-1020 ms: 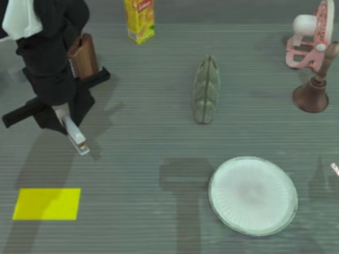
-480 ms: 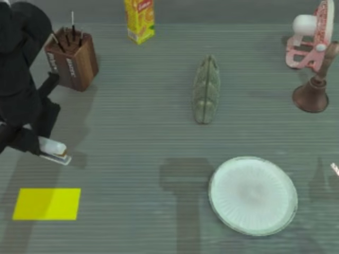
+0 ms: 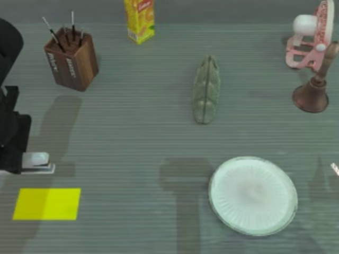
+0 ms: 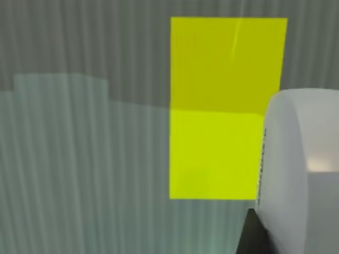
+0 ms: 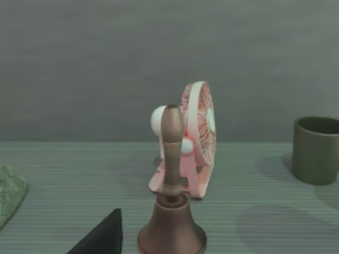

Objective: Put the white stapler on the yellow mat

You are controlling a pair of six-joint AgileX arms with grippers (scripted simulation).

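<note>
The left arm [image 3: 8,106] shows at the top view's left edge as a matte black body built from a rounded, dome-like segment above stacked, blocky, squared sections. No cables, screws or markings can be made out on it. In the left wrist view only a small black angular piece of the left gripper [image 4: 254,235] shows at the frame's edge. In the right wrist view a dark, pointed, wedge-shaped black fingertip of the right gripper [image 5: 106,238] shows, plain and unmarked.

White stapler [image 3: 37,162] in left hand [image 3: 21,161], now nearer yellow mat [image 3: 46,203], leftward.
</note>
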